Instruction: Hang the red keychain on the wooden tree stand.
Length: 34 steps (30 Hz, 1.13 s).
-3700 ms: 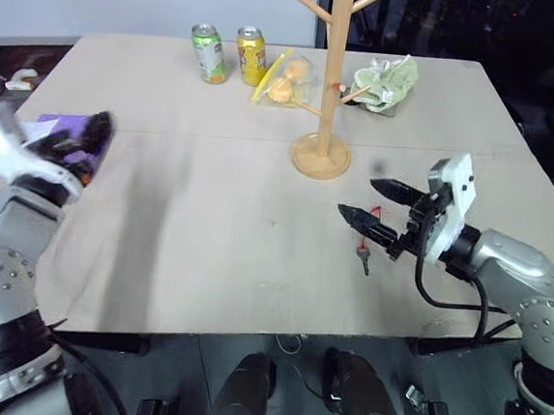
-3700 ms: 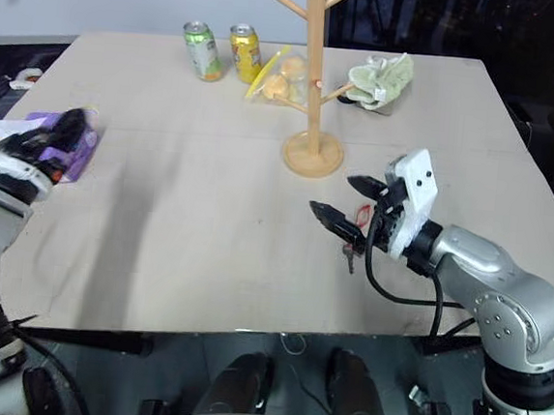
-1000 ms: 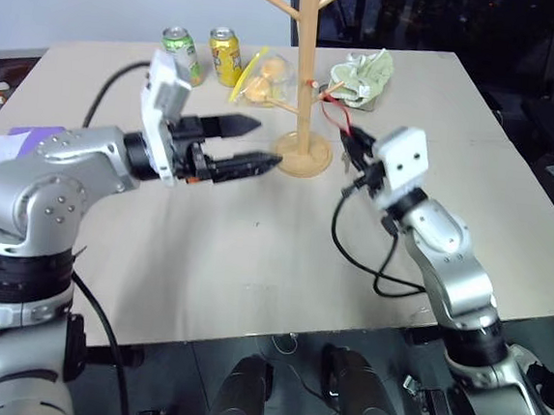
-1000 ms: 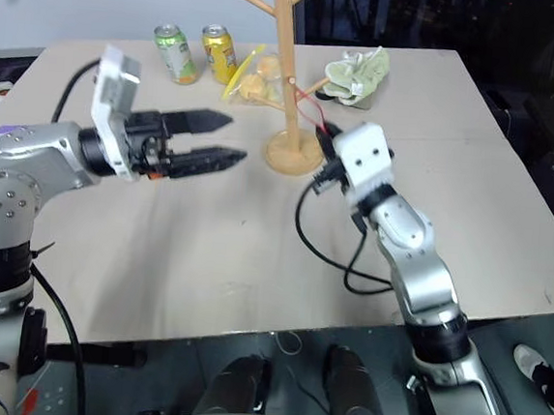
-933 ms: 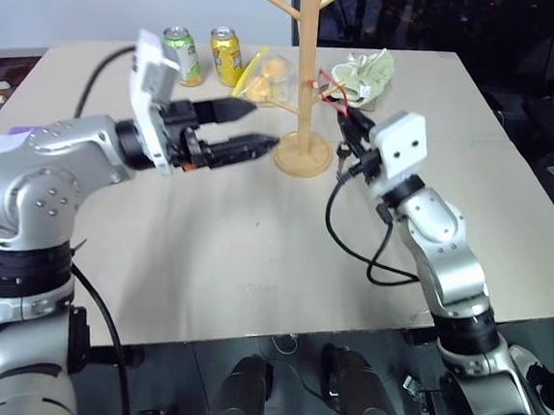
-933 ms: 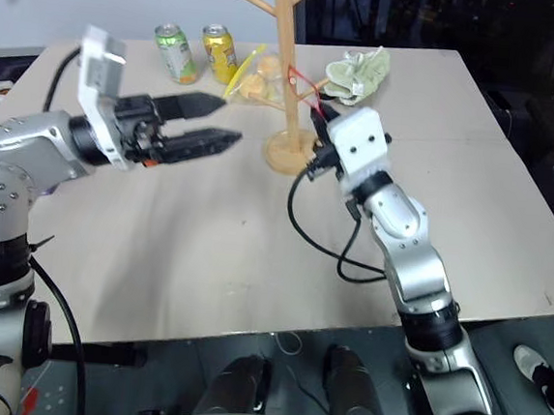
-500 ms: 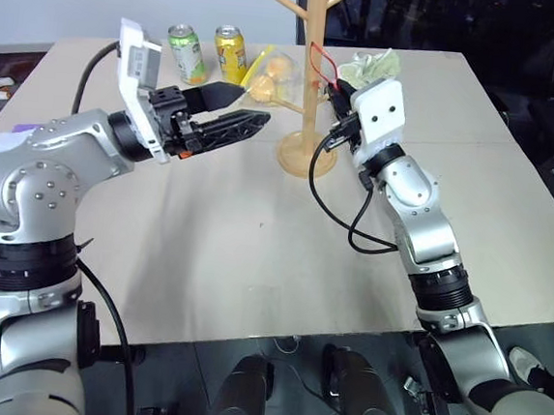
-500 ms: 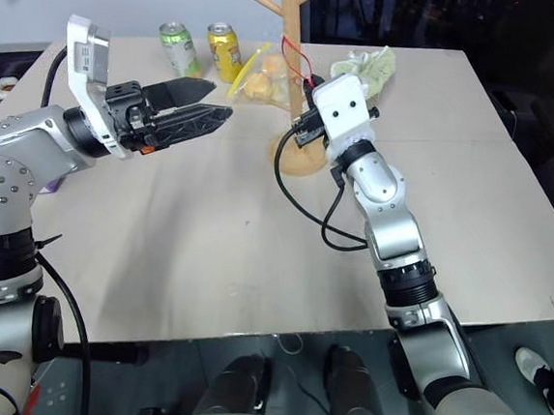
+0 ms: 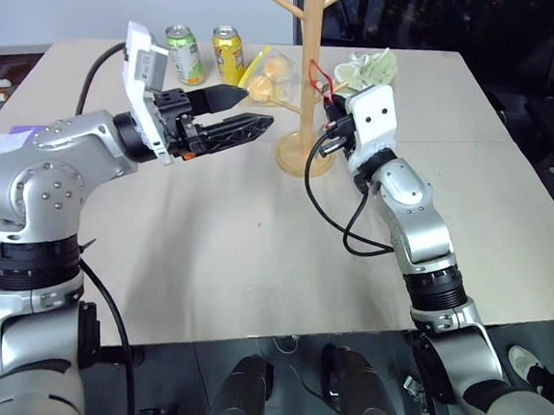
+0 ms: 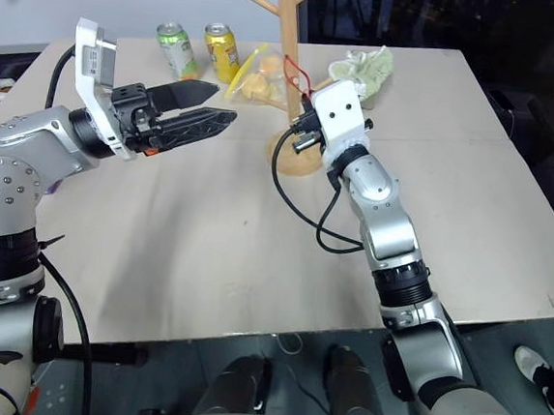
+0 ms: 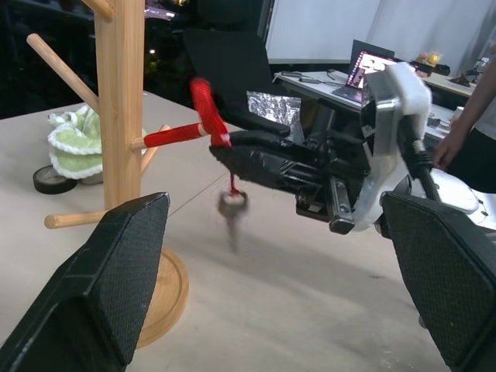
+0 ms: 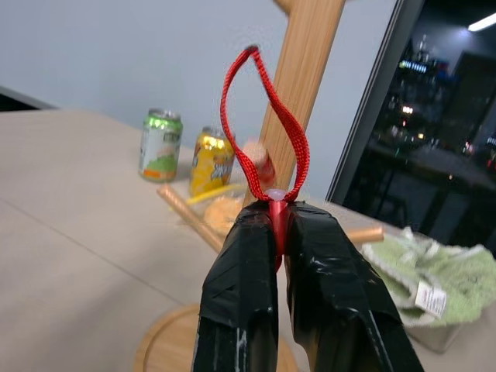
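The right gripper (image 12: 280,232) is clamped on the red keychain (image 12: 263,124), its loop standing up from the fingertips just before the pole of the wooden tree stand (image 9: 309,74), near a low peg. The left gripper (image 9: 229,116), fingers apart, hangs farther off. The table (image 9: 253,264) lies below, soda cans (image 9: 205,54) behind.

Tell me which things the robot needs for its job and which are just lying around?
Needed: red keychain, pinched in the right gripper; wooden tree stand.

Lying around: green can, yellow can, bag of round yellow things, green cloth, tape roll, purple packet.
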Tool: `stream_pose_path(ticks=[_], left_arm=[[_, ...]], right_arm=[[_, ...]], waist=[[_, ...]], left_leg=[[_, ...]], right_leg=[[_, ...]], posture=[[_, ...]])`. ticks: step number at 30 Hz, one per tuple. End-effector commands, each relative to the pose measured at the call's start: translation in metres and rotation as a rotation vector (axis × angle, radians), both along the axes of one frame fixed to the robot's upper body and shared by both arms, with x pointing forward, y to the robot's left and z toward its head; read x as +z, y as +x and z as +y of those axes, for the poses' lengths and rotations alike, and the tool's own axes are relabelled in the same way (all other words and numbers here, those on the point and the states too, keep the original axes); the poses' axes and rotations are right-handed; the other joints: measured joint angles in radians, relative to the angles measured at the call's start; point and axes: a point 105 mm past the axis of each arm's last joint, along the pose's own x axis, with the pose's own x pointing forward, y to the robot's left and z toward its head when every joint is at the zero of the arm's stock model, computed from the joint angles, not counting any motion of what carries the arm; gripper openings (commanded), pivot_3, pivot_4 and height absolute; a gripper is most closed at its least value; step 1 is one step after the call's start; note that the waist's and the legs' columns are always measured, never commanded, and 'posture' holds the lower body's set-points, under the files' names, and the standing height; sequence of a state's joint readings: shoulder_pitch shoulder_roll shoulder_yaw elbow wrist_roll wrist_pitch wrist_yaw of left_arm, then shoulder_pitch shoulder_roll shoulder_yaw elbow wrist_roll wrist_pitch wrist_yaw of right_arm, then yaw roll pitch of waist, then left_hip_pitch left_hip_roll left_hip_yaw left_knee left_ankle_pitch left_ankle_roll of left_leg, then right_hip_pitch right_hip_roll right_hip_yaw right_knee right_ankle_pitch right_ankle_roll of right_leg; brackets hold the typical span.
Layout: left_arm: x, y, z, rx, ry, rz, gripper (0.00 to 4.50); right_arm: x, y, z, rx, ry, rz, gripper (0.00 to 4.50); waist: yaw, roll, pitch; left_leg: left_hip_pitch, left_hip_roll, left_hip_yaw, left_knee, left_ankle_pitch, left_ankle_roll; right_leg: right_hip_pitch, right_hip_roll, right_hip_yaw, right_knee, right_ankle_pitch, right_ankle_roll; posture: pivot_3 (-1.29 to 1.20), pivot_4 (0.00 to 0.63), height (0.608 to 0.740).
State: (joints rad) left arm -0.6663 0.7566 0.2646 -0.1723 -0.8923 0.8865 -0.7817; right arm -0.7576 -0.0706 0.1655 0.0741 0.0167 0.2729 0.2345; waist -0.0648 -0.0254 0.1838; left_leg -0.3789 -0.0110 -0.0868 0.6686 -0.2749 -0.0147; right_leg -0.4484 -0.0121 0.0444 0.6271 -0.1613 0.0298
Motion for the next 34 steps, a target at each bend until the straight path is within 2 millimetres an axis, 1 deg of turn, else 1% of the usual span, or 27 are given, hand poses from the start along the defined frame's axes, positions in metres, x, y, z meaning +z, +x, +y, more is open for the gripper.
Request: stream_pose_path(ticks=[1,10,12,13,14,15,16,18,19,21,22,24,26,27,30,34], left_arm=[[0.013,-0.004,-0.003,-0.009,0.007,-0.061,4.5],[0.014,-0.003,-0.004,-0.011,0.013,-0.067,4.5],[0.014,-0.002,-0.004,-0.001,0.023,-0.075,4.5],[0.014,-0.002,-0.004,0.0,0.027,-0.076,4.5],[0.013,-0.001,-0.004,-0.001,0.028,-0.076,4.5],[0.014,-0.001,-0.004,-0.002,0.028,-0.076,4.5],[0.014,-0.001,-0.004,-0.003,0.028,-0.077,4.5],[0.013,0.001,-0.003,0.006,0.039,-0.083,4.5],[0.012,0.002,-0.002,0.012,0.049,-0.087,4.5],[0.012,0.003,-0.001,0.015,0.062,-0.09,4.5],[0.012,0.003,-0.001,0.014,0.066,-0.091,4.5],[0.011,0.004,0.001,0.018,0.097,-0.089,4.5],[0.008,0.007,0.01,0.04,0.147,-0.076,4.5],[0.007,0.008,0.012,0.047,0.163,-0.07,4.5],[0.004,0.009,0.02,0.051,0.243,-0.074,4.5],[0.0,0.011,0.028,0.056,0.315,-0.076,4.5]], right_arm=[[0.017,-0.006,-0.002,0.009,0.039,-0.042,0.04],[0.011,-0.002,-0.006,-0.009,0.02,0.009,0.04],[0.008,-0.003,-0.007,0.003,0.017,0.023,0.83],[0.006,-0.004,-0.007,0.012,0.013,0.03,0.92],[0.004,-0.005,-0.008,0.021,0.007,0.036,1.4],[0.003,-0.006,-0.009,0.026,-0.002,0.04,1.76],[0.001,-0.008,-0.01,0.038,-0.015,0.046,2.3],[-0.002,-0.012,-0.012,0.063,-0.037,0.056,3.11],[-0.003,-0.014,-0.013,0.074,-0.045,0.063,3.43],[-0.004,-0.02,-0.016,0.111,-0.062,0.073,4.35],[-0.003,-0.023,-0.018,0.128,-0.068,0.077,4.43],[0.0,-0.03,-0.024,0.179,-0.094,0.086,4.43],[0.007,-0.038,-0.04,0.22,-0.136,0.097,4.43],[0.009,-0.04,-0.045,0.232,-0.147,0.103,4.43],[0.033,-0.055,-0.059,0.339,-0.136,0.139,4.43],[0.052,-0.07,-0.066,0.427,-0.139,0.164,4.43]], waist=[[0.0,0.0,0.0],[-0.001,0.0,0.0],[-0.001,0.0,0.0],[-0.001,0.0,0.0],[0.0,0.0,0.0],[0.0,0.0,0.0],[0.0,0.0,0.0],[0.0,0.0,0.0],[0.0,0.0,0.0],[0.0,0.0,0.0],[-0.001,0.0,0.0],[-0.002,0.0,0.0],[-0.001,0.001,0.001],[0.0,0.001,0.001],[0.003,0.001,0.001],[0.001,0.002,0.001]], left_leg=[[0.0,0.0,0.0,0.0,0.0,0.0],[0.0,0.0,0.0,0.0,0.0,0.0],[0.0,0.0,0.0,0.0,0.0,0.0],[0.0,0.0,0.0,0.0,0.0,0.0],[0.0,0.0,0.0,0.0,0.0,0.0],[0.0,0.0,0.0,0.0,0.0,0.0],[0.0,0.0,0.0,0.0,0.0,0.0],[0.0,0.0,0.0,0.0,0.0,0.0],[0.0,0.0,0.0,0.0,0.0,0.0],[0.0,0.0,0.0,0.0,0.0,0.0],[0.0,0.0,0.0,0.0,0.0,0.0],[0.0,0.0,0.0,0.0,0.0,0.0],[0.0,0.0,0.0,0.0,0.0,0.0],[0.0,0.0,0.0,0.0,0.0,0.0],[0.0,0.0,0.0,0.0,0.0,0.0],[0.0,0.0,0.0,0.0,0.0,0.0]], right_leg=[[0.0,0.0,0.0,0.0,0.0,0.0],[0.0,0.0,0.0,0.0,0.0,0.0],[0.0,0.0,0.0,0.0,0.0,0.0],[0.0,0.0,0.0,0.0,0.0,0.0],[0.0,0.0,0.0,0.0,0.0,0.0],[0.0,0.0,0.0,0.0,0.0,0.0],[0.0,0.0,0.0,0.0,0.0,0.0],[0.0,0.0,0.0,0.0,0.0,0.0],[0.0,0.0,0.0,0.0,0.0,0.0],[0.0,0.0,0.0,0.0,0.0,0.0],[0.0,0.0,0.0,0.0,0.0,0.0],[0.0,0.0,0.0,0.0,0.0,0.0],[0.0,0.0,0.0,0.0,0.0,0.001],[0.0,0.0,0.0,0.0,-0.002,0.003],[0.0,0.0,0.0,0.0,-0.002,0.004],[0.0,0.0,0.0,0.0,-0.003,0.004]], posture=[[0.0,0.15,0.74],[0.0,0.15,0.74],[0.0,0.15,0.74],[0.0,0.15,0.74],[0.0,0.15,0.74],[0.0,0.15,0.74],[0.0,0.15,0.74],[0.0,0.15,0.74],[0.0,0.15,0.74],[0.0,0.15,0.74],[0.0,0.15,0.74],[0.0,0.15,0.74],[0.0,0.15,0.74],[0.0,0.15,0.74],[0.0,0.15,0.74],[0.0,0.15,0.74]])
